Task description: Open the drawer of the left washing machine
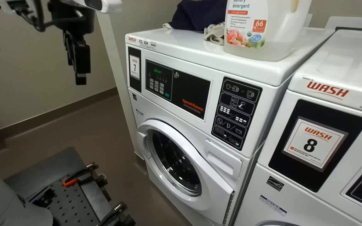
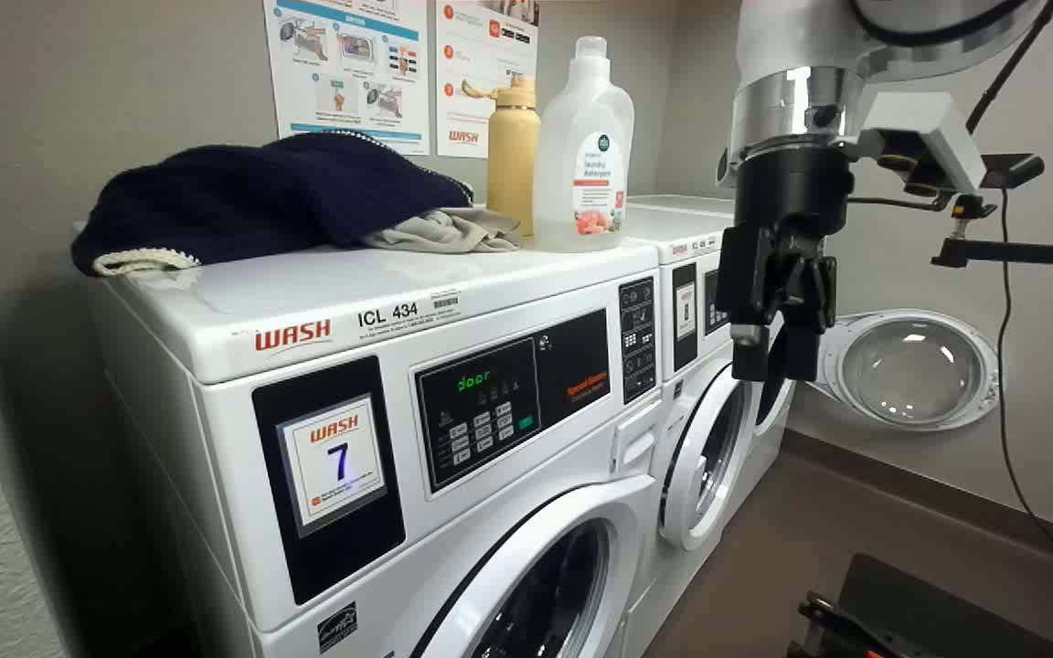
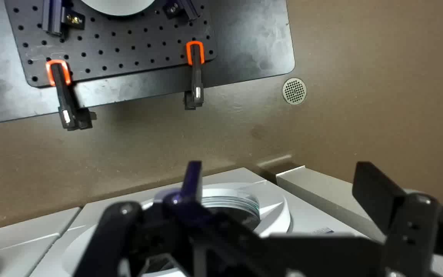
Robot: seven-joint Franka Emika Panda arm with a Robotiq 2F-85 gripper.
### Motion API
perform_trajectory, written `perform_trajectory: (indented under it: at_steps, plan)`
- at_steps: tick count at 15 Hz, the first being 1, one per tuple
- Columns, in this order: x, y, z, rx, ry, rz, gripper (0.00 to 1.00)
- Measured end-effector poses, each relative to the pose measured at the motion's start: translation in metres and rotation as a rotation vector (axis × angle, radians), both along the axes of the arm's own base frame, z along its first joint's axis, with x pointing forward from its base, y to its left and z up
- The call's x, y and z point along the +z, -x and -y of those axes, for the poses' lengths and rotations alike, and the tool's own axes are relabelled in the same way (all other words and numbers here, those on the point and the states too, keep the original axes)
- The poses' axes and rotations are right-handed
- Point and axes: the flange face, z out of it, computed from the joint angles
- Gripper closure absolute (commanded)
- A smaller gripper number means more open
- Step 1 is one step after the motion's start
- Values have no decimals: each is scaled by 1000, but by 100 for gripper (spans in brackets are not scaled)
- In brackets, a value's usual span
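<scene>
Nothing is held by the end effector (image 3: 279, 171), its jaws spread apart. Lower and well apart from it, the drawer (image 1: 223, 159) of the left washing machine (image 1: 197, 128) is closed; through too low an approach, the porthole door (image 1: 181, 166) could be struck.

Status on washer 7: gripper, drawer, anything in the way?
Gripper open, empty, not touching washer 7. Drawer shut. Detergent bottle on washer's top; nothing seen blocking drawer front.
</scene>
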Motion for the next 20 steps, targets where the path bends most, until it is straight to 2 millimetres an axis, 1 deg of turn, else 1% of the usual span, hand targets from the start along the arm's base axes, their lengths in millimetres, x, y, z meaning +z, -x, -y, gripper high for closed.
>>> perform_trajectory:
  at_steps: [6,9,12,14,16,20]
  plan:
    - [0,0,0,0,7,0,0]
    - [-3,1,13,9,91,-9,0]
    - [-7,8,38,23,197,-53,0]
    - [-9,15,62,67,250,-86,0]
    - [-10,22,88,161,281,-103,0]
    - [-14,36,143,396,269,-104,0]
